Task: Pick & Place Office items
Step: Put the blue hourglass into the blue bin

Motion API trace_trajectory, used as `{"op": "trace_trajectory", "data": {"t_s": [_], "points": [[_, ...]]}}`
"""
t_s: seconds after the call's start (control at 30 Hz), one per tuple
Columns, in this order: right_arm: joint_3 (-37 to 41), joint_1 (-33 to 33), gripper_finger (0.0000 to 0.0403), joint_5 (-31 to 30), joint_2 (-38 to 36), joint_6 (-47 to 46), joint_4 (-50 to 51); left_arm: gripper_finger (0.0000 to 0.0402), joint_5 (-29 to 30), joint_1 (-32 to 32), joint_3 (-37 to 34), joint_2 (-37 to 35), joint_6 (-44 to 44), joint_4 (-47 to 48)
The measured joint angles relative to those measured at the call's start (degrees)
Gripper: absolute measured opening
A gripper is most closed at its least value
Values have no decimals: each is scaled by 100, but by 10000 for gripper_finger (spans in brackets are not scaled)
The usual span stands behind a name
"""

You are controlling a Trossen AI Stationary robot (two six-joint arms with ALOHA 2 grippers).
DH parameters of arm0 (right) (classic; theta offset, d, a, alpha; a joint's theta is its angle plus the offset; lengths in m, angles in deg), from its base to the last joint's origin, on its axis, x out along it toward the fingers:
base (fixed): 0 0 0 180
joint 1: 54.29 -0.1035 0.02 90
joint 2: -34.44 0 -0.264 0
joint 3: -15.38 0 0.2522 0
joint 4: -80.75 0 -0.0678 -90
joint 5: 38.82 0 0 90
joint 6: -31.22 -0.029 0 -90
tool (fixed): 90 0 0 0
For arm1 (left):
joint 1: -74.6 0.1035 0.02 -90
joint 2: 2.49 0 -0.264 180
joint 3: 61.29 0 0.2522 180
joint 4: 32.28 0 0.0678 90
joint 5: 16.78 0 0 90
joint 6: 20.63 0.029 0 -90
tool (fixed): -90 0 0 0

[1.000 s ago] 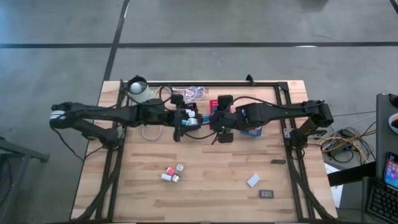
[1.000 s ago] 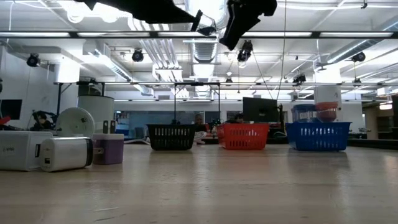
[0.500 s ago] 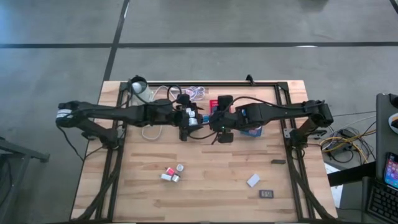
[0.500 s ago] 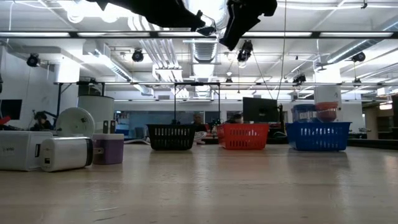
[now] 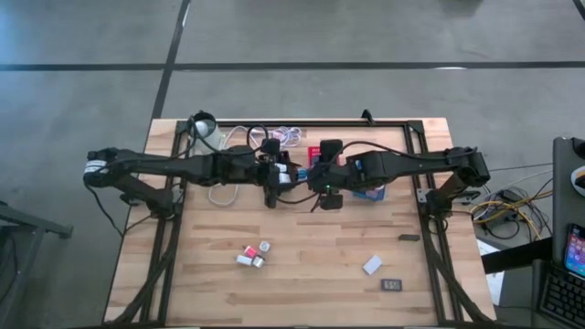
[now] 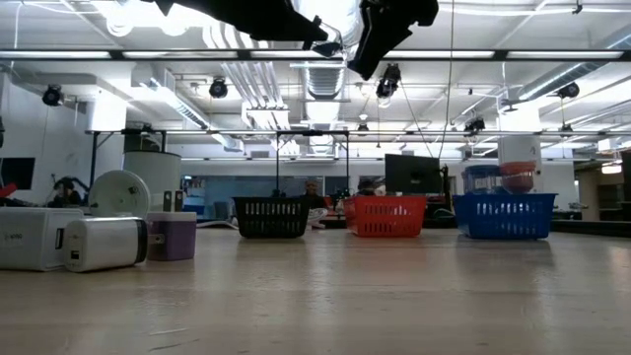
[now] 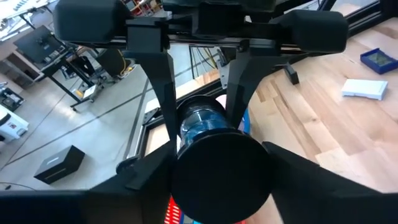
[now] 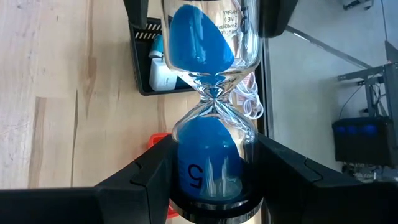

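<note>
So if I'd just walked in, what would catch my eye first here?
Probably the blue sand timer, held up in the air where the two dark arms meet over the far middle of the table. The right gripper clamps one end cap while the left gripper straddles the glass. Behind them, black, red and blue baskets line the table's far edge.

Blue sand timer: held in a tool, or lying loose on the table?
Held: the sand timer sits between the right tool's fingers, off the table.

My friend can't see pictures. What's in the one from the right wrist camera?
The right gripper holds an hourglass with blue sand. Behind it on the wooden table stands a black mesh tray with small items inside.
</note>
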Motion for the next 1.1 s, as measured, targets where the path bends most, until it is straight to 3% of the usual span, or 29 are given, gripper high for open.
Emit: {"op": "trace_trajectory", "data": {"t_s": [0.07,0.33,0.63,0.9,1.1], "points": [[0,0,184,0,0,10,2,214,-15,0,0,-4,-14,7],[2,0,184,-4,0,36,-8,215,99,-2,0,-6,-12,28],[0,2,229,-24,-61,94,0,215,259,-2,-7,-139,-73,135],[4,-23,245,35,-575,-7,157,215,455,19,-20,-525,-218,334],[156,-37,242,769,-1127,-80,-5,215,369,8,-54,-872,-423,561]]}}
